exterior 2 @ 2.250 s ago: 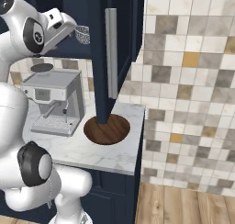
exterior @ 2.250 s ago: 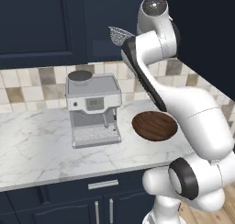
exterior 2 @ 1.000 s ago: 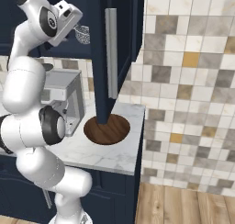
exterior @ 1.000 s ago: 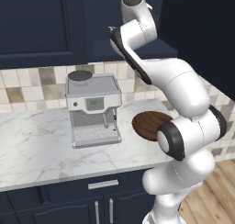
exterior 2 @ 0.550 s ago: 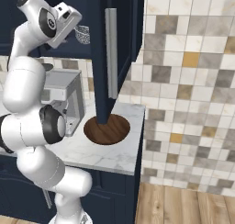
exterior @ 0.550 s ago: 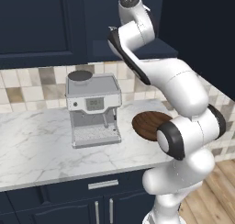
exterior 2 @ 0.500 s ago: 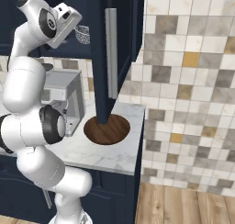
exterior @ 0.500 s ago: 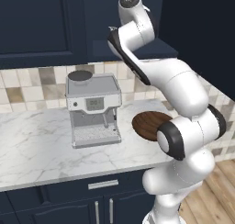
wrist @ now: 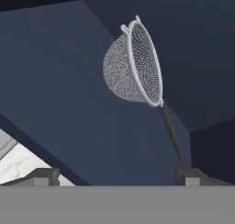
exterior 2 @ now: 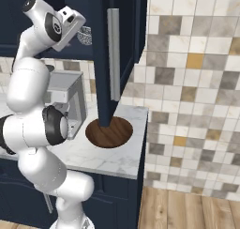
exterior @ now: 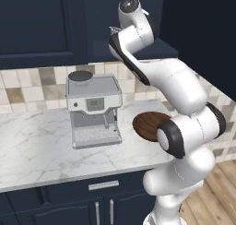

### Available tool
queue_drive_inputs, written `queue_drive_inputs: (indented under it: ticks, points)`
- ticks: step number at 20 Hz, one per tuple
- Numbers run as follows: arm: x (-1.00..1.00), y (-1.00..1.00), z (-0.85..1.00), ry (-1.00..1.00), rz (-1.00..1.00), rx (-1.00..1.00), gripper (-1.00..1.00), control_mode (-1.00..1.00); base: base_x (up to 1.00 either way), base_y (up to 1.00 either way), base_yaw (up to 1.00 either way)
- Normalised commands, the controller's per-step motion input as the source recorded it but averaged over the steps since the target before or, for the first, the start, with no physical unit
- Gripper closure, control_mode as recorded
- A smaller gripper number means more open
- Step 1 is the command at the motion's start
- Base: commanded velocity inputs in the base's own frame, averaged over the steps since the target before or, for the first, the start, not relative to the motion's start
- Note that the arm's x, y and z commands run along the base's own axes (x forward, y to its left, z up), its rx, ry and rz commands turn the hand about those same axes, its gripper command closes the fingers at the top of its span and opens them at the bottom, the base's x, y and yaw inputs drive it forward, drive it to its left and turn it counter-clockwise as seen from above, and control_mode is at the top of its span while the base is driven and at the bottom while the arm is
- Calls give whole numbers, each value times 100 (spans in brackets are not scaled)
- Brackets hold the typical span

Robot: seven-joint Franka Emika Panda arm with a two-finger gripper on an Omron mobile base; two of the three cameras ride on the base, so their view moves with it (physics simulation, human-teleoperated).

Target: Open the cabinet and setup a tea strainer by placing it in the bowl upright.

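Note:
The cabinet door (exterior 2: 127,45) stands swung open, its long silver bar handle (exterior 2: 113,54) facing the right base camera. Inside the cabinet lies the tea strainer (wrist: 133,64), a round silvery mesh cup tipped on its side with a thin dark handle (wrist: 170,132) running down to the right. It also shows as a patch of mesh (exterior 2: 85,35) beside my raised hand. My gripper (wrist: 117,177) is open, a short way in front of the strainer and apart from it. The brown wooden bowl (exterior 2: 110,132) (exterior: 146,125) sits empty on the counter below the door.
A silver coffee machine (exterior: 94,108) stands on the marble counter (exterior: 37,145) left of the bowl. A tiled wall (exterior 2: 197,82) runs behind the counter. The open door hangs over the bowl. Low navy cabinets (exterior: 92,205) run under the counter.
Two seconds ago the arm's elbow stood lower; it has since swung up, the hand staying near the cabinet opening. In the last half second almost nothing moves.

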Motion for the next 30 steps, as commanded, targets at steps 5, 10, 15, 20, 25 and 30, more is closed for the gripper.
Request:
queue_drive_inputs:
  ticks: [5, 10, 15, 20, 25, 30]
  points:
    - [40, 0, 0, 0, 1, 0, -100, -100, 0, 0, 0]
    - [34, 1, 0, 0, 3, 0, -100, -100, 0, 0, 0]
    - [37, 1, 0, 0, 3, 0, -100, -100, 0, 0, 0]
    - [35, 4, -2, 0, 5, 0, -100, -100, 0, 0, 0]
    - [27, 8, -12, 4, 8, 0, -100, -100, 0, 0, 0]
    - [25, 3, -9, 1, 7, 0, -100, -100, 0, 0, 0]
